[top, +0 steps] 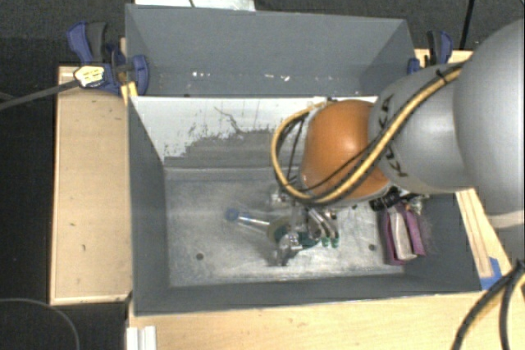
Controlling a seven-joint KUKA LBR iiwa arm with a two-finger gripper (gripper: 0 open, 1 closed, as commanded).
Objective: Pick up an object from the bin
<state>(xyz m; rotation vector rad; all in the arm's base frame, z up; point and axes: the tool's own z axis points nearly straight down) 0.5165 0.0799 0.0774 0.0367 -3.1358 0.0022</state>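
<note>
Down low, the gripper (300,238) sits just above the floor of the bin (205,262), a little right of the middle. Whether it is apart or together cannot be told, as its tip is lost among dark parts. A small green thing (321,240) lies right at that tip, touching or nearly so. Just to the left lies a thin grey stick with a blue end (244,217). Well off to the right, a purple thing (408,232) rests against the wall. Above the gripper bulges the orange cover (340,145).

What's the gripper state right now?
Gripper: state cannot be told; it is low in the bin, beside a small green thing.
</note>
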